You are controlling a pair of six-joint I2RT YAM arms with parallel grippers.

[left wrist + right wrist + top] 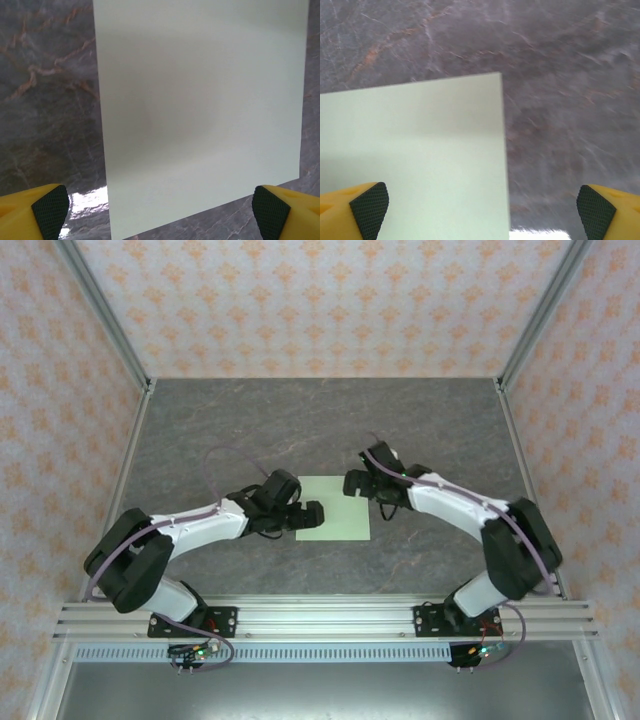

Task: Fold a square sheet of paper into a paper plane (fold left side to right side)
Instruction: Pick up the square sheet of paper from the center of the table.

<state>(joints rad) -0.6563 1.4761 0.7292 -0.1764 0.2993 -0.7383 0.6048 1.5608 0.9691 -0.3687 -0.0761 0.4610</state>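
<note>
The square sheet of paper (335, 510) lies flat and unfolded on the dark marbled table, pale green and plain. My left gripper (312, 512) hovers at its left edge, open, with nothing between the fingers. In the left wrist view the sheet (200, 110) spans the gap of the left gripper (160, 215), whose black pads (50, 210) stand wide apart. My right gripper (353, 483) is over the sheet's far right corner, also open. The right wrist view has that corner of the paper (420, 150) under the left half of the right gripper (481, 212).
The marbled tabletop (300, 430) stretches back to patterned walls on three sides. Metal frame posts (105, 315) rise at the far corners. An aluminium rail (330, 618) carrying both arm bases runs along the near edge.
</note>
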